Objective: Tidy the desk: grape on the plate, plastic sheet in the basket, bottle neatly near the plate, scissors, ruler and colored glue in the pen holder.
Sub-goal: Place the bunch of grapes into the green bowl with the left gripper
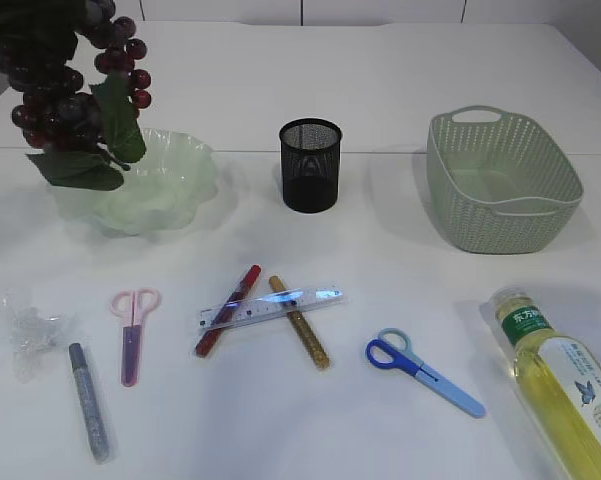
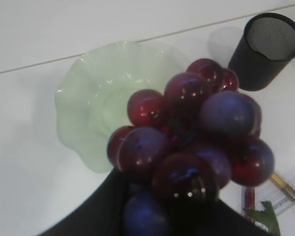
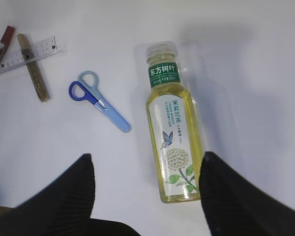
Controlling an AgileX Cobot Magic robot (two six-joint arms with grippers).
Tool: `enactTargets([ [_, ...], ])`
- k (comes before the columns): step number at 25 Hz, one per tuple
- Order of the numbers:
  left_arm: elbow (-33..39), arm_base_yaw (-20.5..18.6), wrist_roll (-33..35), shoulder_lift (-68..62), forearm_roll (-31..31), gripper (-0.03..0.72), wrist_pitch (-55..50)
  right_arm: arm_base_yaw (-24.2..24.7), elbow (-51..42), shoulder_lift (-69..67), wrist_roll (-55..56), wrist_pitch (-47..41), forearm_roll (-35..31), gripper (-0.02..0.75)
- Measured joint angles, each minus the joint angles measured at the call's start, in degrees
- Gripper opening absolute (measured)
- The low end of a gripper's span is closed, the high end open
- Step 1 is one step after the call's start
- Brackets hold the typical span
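A bunch of dark red grapes (image 1: 75, 90) with green leaves hangs above the left rim of the pale green plate (image 1: 150, 185). In the left wrist view my left gripper (image 2: 167, 206) is shut on the grape bunch (image 2: 191, 142) over the plate (image 2: 103, 103). My right gripper (image 3: 147, 172) stands open above the lying bottle (image 3: 174, 132), whose base is by the right finger. On the table lie the crumpled plastic sheet (image 1: 30, 330), pink scissors (image 1: 133, 330), blue scissors (image 1: 420, 370), ruler (image 1: 270, 307) and red (image 1: 227, 310), gold (image 1: 300, 322) and silver (image 1: 88, 400) glue. The pen holder (image 1: 310, 165) is a black mesh cup.
The green basket (image 1: 505, 180) stands at the back right. The ruler lies across the red and gold glue sticks. The bottle (image 1: 565, 385) lies at the front right edge. Only the left arm shows in the exterior view.
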State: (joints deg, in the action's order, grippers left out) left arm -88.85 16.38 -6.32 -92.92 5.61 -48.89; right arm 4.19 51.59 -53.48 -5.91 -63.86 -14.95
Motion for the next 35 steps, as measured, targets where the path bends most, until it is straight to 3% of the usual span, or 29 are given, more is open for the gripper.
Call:
enactTargets([
  [11, -14.97, -4.88, -0.81, -20.22, -1.35, 0.173, 4.58, 0.0, 0.0, 0.0, 0.0, -0.11, 0.0, 0.521],
  [20, -15.86, -6.38, -0.81, -28.71, -1.21, 0.19, 12.99, 0.0, 0.0, 0.0, 0.0, -0.43, 0.0, 0.521],
  [23, -15.86, -6.9, -0.81, -30.4, -1.12, 0.275, 13.56, 0.0, 0.0, 0.0, 0.0, -0.43, 0.0, 0.521],
  [26, -15.95, -7.37, -0.95, -30.74, -1.12, 0.429, 13.56, 0.0, 0.0, 0.0, 0.0, -0.43, 0.0, 0.521],
  [28, -16.08, -7.5, -0.97, -30.74, -1.12, 0.494, 13.79, 0.0, 0.0, 0.0, 0.0, -0.43, 0.0, 0.521],
  [35, -16.08, -7.62, -1.18, -28.17, -2.33, 0.534, 7.38, 0.0, 0.0, 0.0, 0.0, -0.43, 0.0, 0.521],
])
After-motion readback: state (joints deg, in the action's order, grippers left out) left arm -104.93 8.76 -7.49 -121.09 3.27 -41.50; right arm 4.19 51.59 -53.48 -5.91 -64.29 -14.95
